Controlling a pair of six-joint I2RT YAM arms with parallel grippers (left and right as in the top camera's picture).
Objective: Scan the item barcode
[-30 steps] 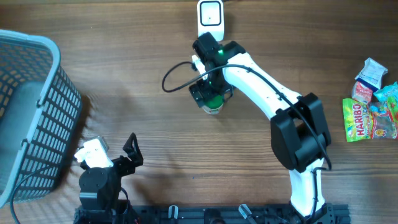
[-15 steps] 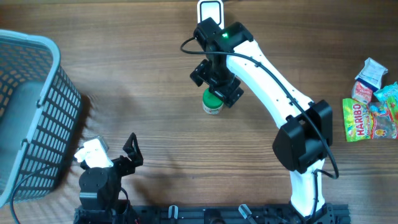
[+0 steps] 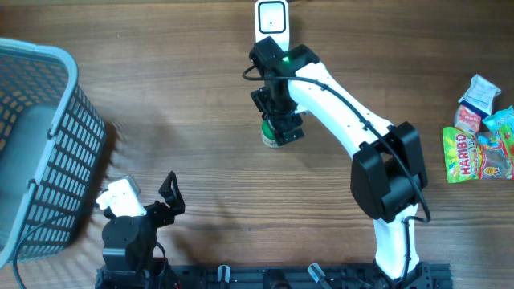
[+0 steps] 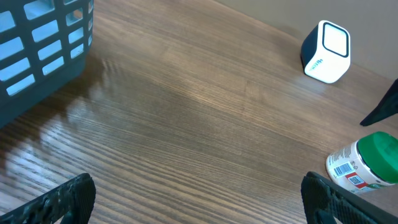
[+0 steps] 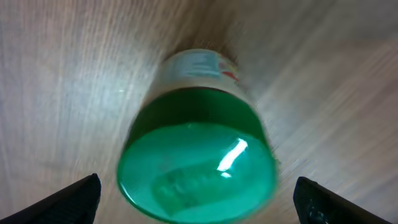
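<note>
Right pincer (image 3: 279, 125), wide and empty, hovered over the green-lidded jar (image 5: 196, 165) below; next, apparently, a grasp, then its barcode (image 4: 341, 169) turned toward the scanner (image 3: 272, 18) beyond.

A brown wood-grain table (image 3: 161, 96) fills every view.

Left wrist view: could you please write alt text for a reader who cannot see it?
A green-lidded jar, barcode showing on its label, sits on a wooden table at the frame's right edge, apart from a white scanner farther back. A slatted basket fills the upper left corner, and the left arm's open fingers show in both lower corners.
</note>
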